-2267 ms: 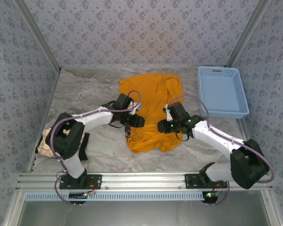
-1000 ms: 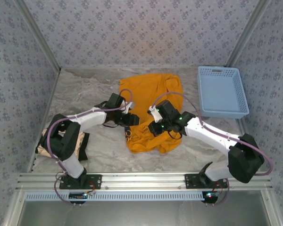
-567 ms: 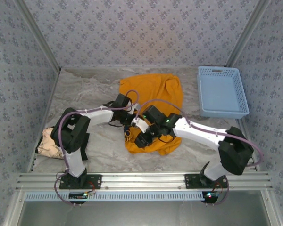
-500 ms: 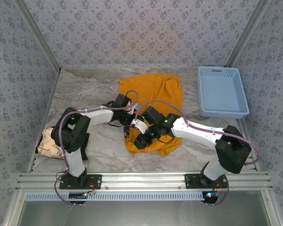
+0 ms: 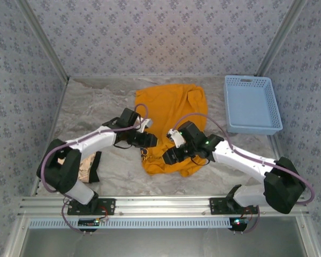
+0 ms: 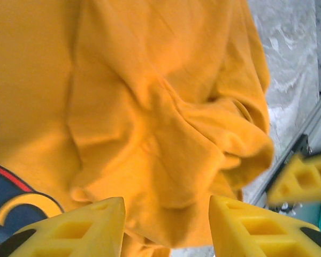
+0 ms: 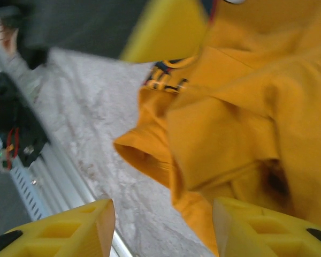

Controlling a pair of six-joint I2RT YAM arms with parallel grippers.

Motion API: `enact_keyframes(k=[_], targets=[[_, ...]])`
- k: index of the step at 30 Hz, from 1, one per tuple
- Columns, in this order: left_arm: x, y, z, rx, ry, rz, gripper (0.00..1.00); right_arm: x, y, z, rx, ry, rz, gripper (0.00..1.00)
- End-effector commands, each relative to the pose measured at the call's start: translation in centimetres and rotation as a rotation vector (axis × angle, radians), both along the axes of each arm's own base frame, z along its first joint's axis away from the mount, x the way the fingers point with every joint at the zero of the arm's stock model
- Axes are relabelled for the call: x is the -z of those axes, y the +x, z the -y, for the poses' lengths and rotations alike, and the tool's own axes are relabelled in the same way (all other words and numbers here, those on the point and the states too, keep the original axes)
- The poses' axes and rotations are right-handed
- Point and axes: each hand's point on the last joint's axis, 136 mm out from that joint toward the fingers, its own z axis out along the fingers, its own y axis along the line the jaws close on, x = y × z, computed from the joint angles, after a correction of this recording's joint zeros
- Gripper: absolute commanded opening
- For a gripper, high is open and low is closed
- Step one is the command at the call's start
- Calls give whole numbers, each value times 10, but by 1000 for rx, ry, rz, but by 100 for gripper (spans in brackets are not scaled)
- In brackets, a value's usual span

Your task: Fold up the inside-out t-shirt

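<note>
The inside-out t-shirt (image 5: pixel 174 110) is orange-yellow and lies crumpled in the middle of the table, its near half bunched into folds (image 6: pixel 166 134). A small dark graphic (image 5: pixel 145 153) shows at its near left edge. My left gripper (image 5: pixel 150 140) hovers over that left edge, open (image 6: pixel 167 208), with rumpled cloth beneath the fingers and nothing pinched. My right gripper (image 5: pixel 168 155) is over the near part of the t-shirt (image 7: pixel 241 123), open (image 7: pixel 163 214), above the hem and bare table.
A blue basket (image 5: pixel 252 104) stands at the back right. A beige cloth with a black edge (image 5: pixel 86 166) lies at the near left beside the left arm. A metal rail (image 5: pixel 166 204) runs along the table's near edge.
The right gripper swung left over the shirt's near part, opened from shut and let the cloth go, then drew back a little right. The left arm's elbow dropped lower and leftward.
</note>
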Motion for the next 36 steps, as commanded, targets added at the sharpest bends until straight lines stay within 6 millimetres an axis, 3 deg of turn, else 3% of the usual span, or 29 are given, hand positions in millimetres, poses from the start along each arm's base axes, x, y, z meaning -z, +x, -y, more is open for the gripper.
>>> enact_keyframes(k=[1, 6, 7, 10, 13, 15, 18, 20, 22, 25, 26, 29, 32, 36], targets=[[3, -24, 3, 66, 17, -11, 46, 13, 16, 8, 124, -31, -7, 55], [9, -18, -6, 18, 35, -6, 46, 18, 18, -15, 84, 6, -40, 52], [10, -15, -8, 4, 37, -8, 46, 18, 17, -21, 60, 1, -30, 46], [11, -8, -18, -43, 40, -18, 46, 11, 13, -39, -6, 25, -32, 11], [11, -1, -26, -90, 20, -19, 46, -5, 0, -56, -109, 49, -6, 4], [11, 1, -30, -104, 12, -24, 46, -18, -12, -66, -178, 42, 1, 6], [5, 1, -32, -102, -10, -8, 47, -37, -38, -88, -319, 80, -71, 15], [1, 4, -31, -95, -29, 16, 49, -33, -54, -97, -394, 65, -126, 28], [1, 6, -30, -84, -34, 21, 49, -35, -56, -105, -420, 75, -141, 39], [0, 3, -29, -68, -39, 6, 49, -32, -56, -98, -404, 70, -178, 45], [0, 2, -30, -66, -39, 6, 50, -40, -54, -94, -395, 78, -162, 46], [2, -6, -34, -60, -34, 15, 49, -32, -45, -61, -315, 31, -126, 48], [2, -20, -42, -57, -17, 6, 49, -15, -25, -28, -206, -116, 3, 47], [8, -39, -54, -90, 15, -2, 52, 4, -11, -19, -139, -207, 78, 47]])
